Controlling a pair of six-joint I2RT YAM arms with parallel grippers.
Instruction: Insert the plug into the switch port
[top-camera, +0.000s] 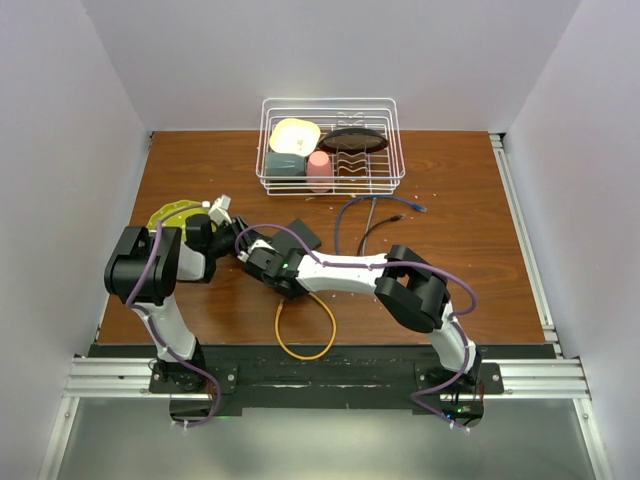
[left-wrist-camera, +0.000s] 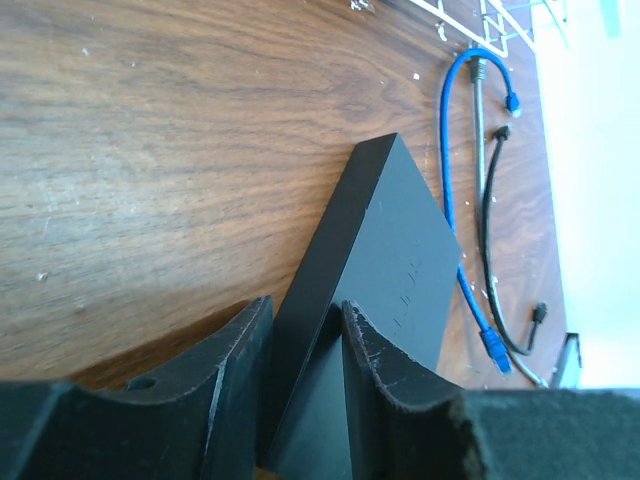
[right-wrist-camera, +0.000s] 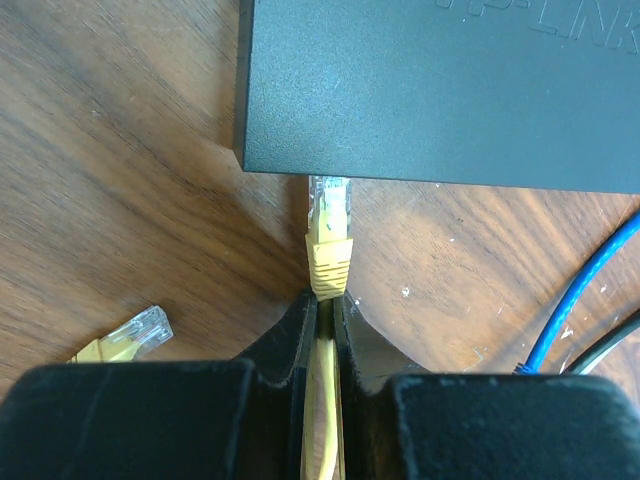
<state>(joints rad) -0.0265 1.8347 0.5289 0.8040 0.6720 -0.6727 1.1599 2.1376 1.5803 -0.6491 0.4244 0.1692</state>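
Tabletop (top-camera: 500, 220) and room, what were they like?
— Brown wood grain, scuffed and flecked with white crumbs, boxed in by plain white walls (top-camera: 330, 50) on three sides.
— And lying about, from the near edge outward?
— Nearest, the yellow cable (right-wrist-camera: 322, 430) lay looped on the wood. Its spare plug (right-wrist-camera: 140, 328) lay loose to the left of the right gripper (right-wrist-camera: 325, 300). Right of the switch (right-wrist-camera: 430, 90) and farther back, a blue cable (left-wrist-camera: 446, 170) and a black cable (left-wrist-camera: 486, 240) curled side by side. A yellow-green plate (top-camera: 175, 215) sat at the left. A wire rack (top-camera: 330, 99) holding a pink cup (top-camera: 319, 170) and a yellow bowl (top-camera: 293, 135) stood by the far wall.
— The tools?
— The right fingers were pinched narrow on the yellow cable, just behind the boot of the plug (right-wrist-camera: 328, 215). The left gripper (left-wrist-camera: 300, 320) had its fingers astride a corner of the switch, not yet clamped on it.
— Which way did the plug point?
— Its long axis ran straight out from the fingers, clear tip leading, square to the switch's near narrow edge. The tip met that edge close to one corner. The switch port was hidden under the top face, so I could not tell whether the tip sat inside a socket.
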